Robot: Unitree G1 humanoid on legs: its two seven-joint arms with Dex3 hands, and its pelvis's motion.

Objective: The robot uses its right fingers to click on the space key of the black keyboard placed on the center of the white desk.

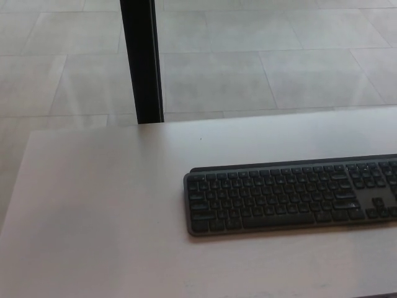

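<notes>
A black keyboard lies flat on the white desk, running from the desk's middle off the right edge of the head view. Its long space key shows in the bottom row, uncovered. Neither of my hands shows in the view, and nothing touches the keyboard.
A black vertical post stands behind the desk's far edge at the left of centre. Beyond it lies a grey tiled floor. The desk's left edge runs down the left side of the view.
</notes>
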